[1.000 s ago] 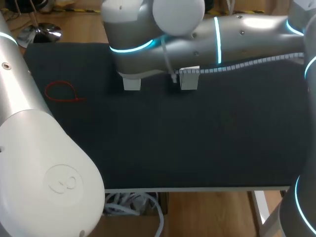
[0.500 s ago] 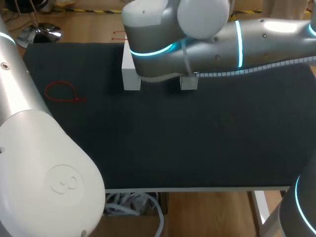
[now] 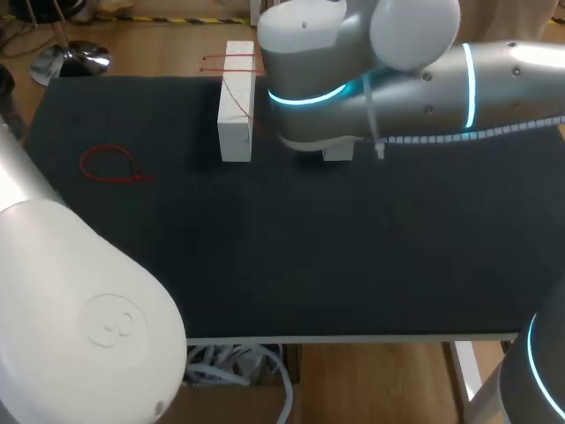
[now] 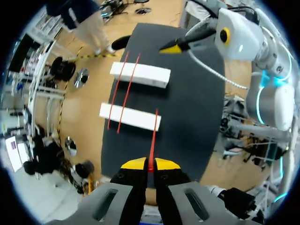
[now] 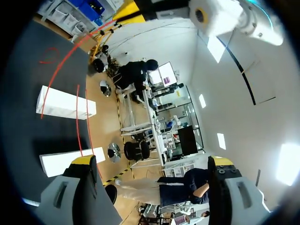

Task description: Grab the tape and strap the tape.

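Two white blocks [image 4: 150, 77] sit on the black table [image 3: 353, 256]. Thin red straps [image 4: 133, 75] lie across them. The left gripper [image 4: 150, 164] pinches the end of a third strap [image 4: 153, 136]. The right gripper [image 5: 152, 161] is spread wide and holds nothing. The straps look light and bendy, so grab one near its end.

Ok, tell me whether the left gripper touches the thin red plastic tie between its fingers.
Touching. Left wrist view: the left gripper pinches the thin red plastic tie between both yellow tips.
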Controlling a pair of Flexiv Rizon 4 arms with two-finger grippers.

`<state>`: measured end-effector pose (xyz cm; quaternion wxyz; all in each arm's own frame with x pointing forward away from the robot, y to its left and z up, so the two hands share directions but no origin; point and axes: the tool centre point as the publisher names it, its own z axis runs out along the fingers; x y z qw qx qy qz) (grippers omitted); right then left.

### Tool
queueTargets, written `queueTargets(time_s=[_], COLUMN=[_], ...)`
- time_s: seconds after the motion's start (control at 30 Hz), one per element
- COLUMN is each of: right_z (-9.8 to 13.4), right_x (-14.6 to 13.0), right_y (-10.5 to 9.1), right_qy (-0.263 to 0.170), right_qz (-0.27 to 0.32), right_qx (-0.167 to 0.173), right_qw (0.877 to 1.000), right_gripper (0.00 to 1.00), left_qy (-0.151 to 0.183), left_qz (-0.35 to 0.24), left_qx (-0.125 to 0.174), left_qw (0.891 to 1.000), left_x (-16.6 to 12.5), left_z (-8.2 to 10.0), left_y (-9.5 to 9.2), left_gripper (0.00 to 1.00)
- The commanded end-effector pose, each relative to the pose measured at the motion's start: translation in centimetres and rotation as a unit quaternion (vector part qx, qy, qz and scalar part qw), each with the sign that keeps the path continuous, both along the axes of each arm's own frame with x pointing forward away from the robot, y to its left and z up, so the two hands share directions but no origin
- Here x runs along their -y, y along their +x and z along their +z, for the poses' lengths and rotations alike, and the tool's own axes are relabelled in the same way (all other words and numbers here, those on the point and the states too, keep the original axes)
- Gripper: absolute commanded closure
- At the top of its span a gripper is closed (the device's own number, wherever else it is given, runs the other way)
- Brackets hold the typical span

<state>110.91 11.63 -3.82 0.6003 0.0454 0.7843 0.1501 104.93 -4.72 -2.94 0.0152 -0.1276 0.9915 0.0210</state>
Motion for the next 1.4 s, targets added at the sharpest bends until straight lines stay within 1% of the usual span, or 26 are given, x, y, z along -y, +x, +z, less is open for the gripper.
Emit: queueTargets(time_s=[0.03,0.07,0.17,0.23,0.33,0.4,0.5,0.57,0.6,0.7,0.77,0.9,0.93,1.03,1.23,1.4], right_z=[0.1,0.1,0.0,0.0,0.0,0.0,0.1,0.1,0.1,0.2,0.2,0.2,0.2,0.3,0.2,0.1], right_x=[0.4,0.4,0.3,0.2,-0.1,-0.3,-0.8,-1.1,-1.2,-1.5,-1.7,-2.1,-2.2,-2.6,-3.1,-3.1], right_y=[-0.3,-0.4,-0.5,-0.5,-0.6,-0.5,-0.5,-0.5,-0.4,-0.3,-0.3,-0.1,0.0,0.1,0.4,0.4], right_qy=[0.004,0.005,0.007,0.007,0.008,0.008,0.009,0.009,0.009,0.008,0.007,0.006,0.006,0.007,0.009,0.008], right_qz=[0.015,0.014,0.008,0.005,0.002,0.001,-0.001,-0.001,-0.002,-0.003,-0.004,-0.004,-0.004,-0.003,-0.002,-0.003], right_qx=[-0.001,-0.002,-0.004,-0.005,-0.006,-0.006,-0.006,-0.006,-0.006,-0.007,-0.007,-0.007,-0.006,-0.006,-0.007,-0.008], right_qw=[1.000,1.000,1.000,1.000,1.000,1.000,1.000,1.000,1.000,1.000,1.000,1.000,1.000,1.000,1.000,1.000], right_gripper=[0.00,0.00,0.00,0.00,0.00,0.00,0.00,0.00,0.00,0.00,0.00,0.00,0.00,0.00,0.00,0.00], left_qy=[0.028,0.037,0.050,0.057,0.046,0.052,0.040,0.045,0.040,0.046,0.041,0.052,0.062,0.055,0.041,0.033], left_qz=[0.022,0.026,0.036,0.042,0.046,0.041,0.052,0.057,0.064,0.093,0.104,0.128,0.138,0.141,0.127,0.119], left_qx=[0.030,0.026,0.024,0.020,0.014,0.005,0.002,-0.003,-0.001,0.009,0.013,0.024,0.022,0.026,0.002,-0.034], left_qw=[0.999,0.999,0.998,0.997,0.998,0.998,0.998,0.997,0.997,0.995,0.994,0.990,0.988,0.988,0.991,0.992], left_x=[-3.1,-3.7,-5.0,-5.7,-6.3,-6.3,-6.8,-7.2,-7.4,-8.8,-9.6,-11.1,-11.5,-12.2,-11.0,-10.6], left_z=[1.8,2.0,2.8,2.9,2.6,2.3,1.8,1.6,1.5,1.8,2.0,2.7,2.8,2.9,1.7,-0.2], left_y=[-1.8,-1.9,-2.0,-2.0,-1.9,-1.6,-1.5,-1.4,-1.4,-1.3,-1.3,-1.3,-1.4,-1.5,-1.7,-2.1], left_gripper=[1.00,1.00,1.00,1.00,1.00,1.00,1.00,1.00,1.00,1.00,1.00,1.00,1.00,1.00,1.00,1.00])
